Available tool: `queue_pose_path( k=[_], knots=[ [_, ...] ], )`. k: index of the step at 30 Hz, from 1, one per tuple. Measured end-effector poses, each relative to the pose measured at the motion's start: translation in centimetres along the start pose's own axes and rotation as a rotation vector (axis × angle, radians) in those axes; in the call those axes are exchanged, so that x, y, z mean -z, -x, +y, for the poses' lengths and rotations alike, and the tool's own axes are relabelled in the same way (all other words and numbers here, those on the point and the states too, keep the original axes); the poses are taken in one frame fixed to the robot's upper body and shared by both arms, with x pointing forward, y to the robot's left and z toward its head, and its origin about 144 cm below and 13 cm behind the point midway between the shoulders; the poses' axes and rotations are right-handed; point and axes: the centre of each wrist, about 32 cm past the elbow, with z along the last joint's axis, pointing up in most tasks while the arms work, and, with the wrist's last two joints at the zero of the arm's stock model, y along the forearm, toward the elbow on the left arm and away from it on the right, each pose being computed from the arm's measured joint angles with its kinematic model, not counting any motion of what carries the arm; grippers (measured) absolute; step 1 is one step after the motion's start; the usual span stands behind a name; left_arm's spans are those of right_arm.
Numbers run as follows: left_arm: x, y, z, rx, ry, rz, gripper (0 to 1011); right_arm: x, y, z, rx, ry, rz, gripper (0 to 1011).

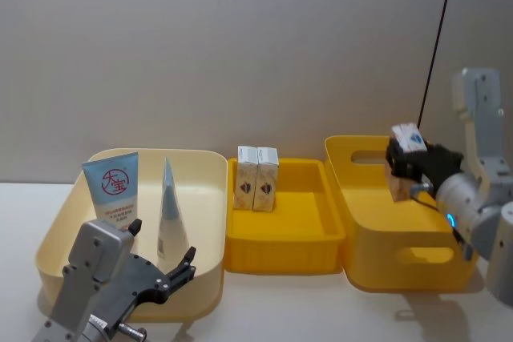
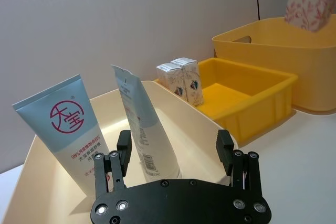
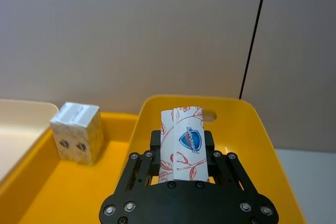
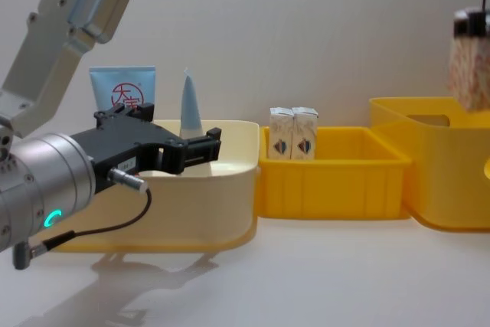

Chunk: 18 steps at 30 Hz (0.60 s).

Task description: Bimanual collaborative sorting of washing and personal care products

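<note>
We saw the right gripper clenched on one small white carton, held up over the tall yellow bin on the right. Two more cartons stood side by side, touching, in the back left corner of the middle yellow tray. Both squeeze tubes stood upright in the cream bin. The left gripper hung at that bin's front, fingers spread, grasping nothing.
</note>
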Motion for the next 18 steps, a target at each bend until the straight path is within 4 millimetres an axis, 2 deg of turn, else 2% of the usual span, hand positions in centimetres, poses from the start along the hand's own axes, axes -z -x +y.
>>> queue_pose_path(
  k=[3,6,12,14,15,18],
  knots=[
    [0.0,0.0,0.0,0.0,0.0,0.0,1003,1.4,-0.8,0.0,0.003,0.042,0.014,432],
    [0.0,0.0,0.0,0.0,0.0,0.0,1003,2.3,-1.3,0.0,0.003,0.067,0.026,494],
    [0.0,0.0,0.0,0.0,0.0,0.0,1003,3.3,-1.9,-0.1,0.004,0.099,0.04,717],
    [0.0,0.0,0.0,0.0,0.0,0.0,1003,3.7,-2.1,-0.1,0.005,0.11,0.044,737],
    [0.0,0.0,0.0,0.0,0.0,0.0,1003,3.8,-2.2,-0.1,0.005,0.113,0.045,795],
    [0.0,0.0,0.0,0.0,0.0,0.0,1003,4.2,-2.4,-0.1,0.004,0.122,0.049,867]
  ],
)
